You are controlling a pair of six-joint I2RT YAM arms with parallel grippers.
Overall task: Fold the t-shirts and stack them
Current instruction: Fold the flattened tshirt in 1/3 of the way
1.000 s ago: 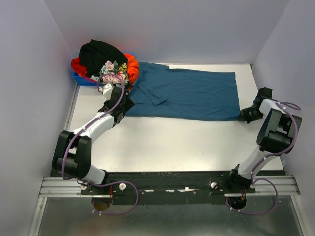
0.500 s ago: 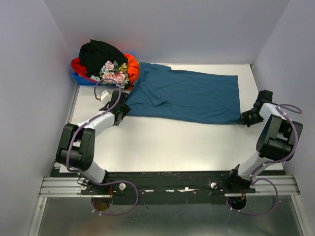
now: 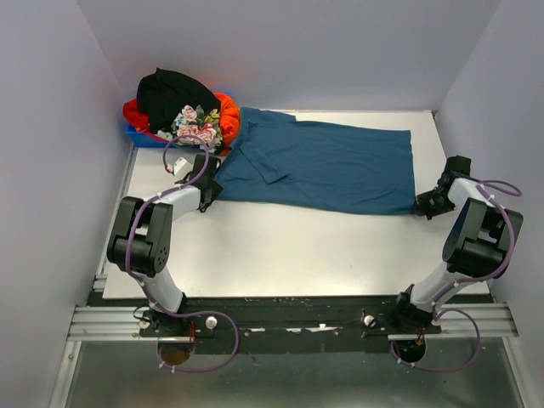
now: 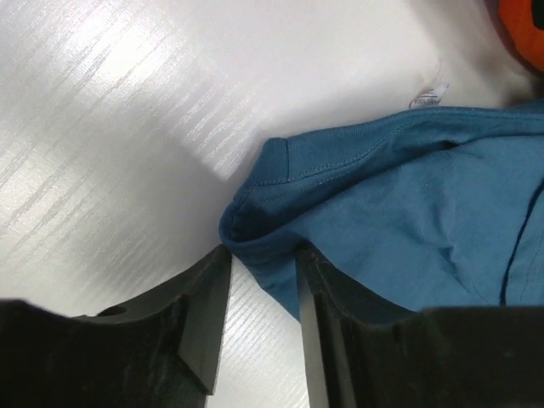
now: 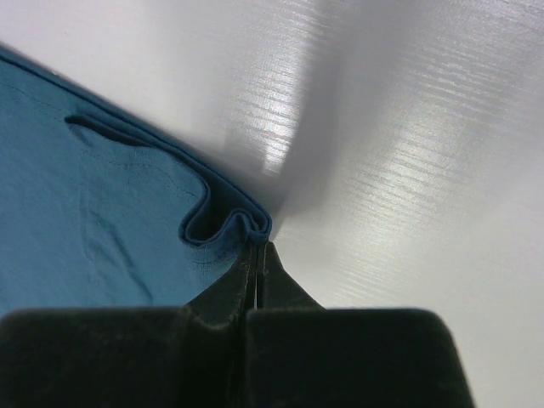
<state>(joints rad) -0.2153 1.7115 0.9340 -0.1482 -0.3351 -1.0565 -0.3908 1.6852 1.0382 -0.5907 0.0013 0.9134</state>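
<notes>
R gripper (image 5: pixel 257 250) pinches teal t-shirt (image 3: pixel 331 166) corner; L gripper (image 4: pixel 262 265), jaws apart, straddles another (not yet clamped). Risk: thin bite slips w/ first pull.

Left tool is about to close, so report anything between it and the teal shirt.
Nothing visible is in the way. The teal shirt has its corner lying in the gap between the fingers of the left tool, flat on the table. The shirt pile sits beyond it, clear of the grasp.
</notes>
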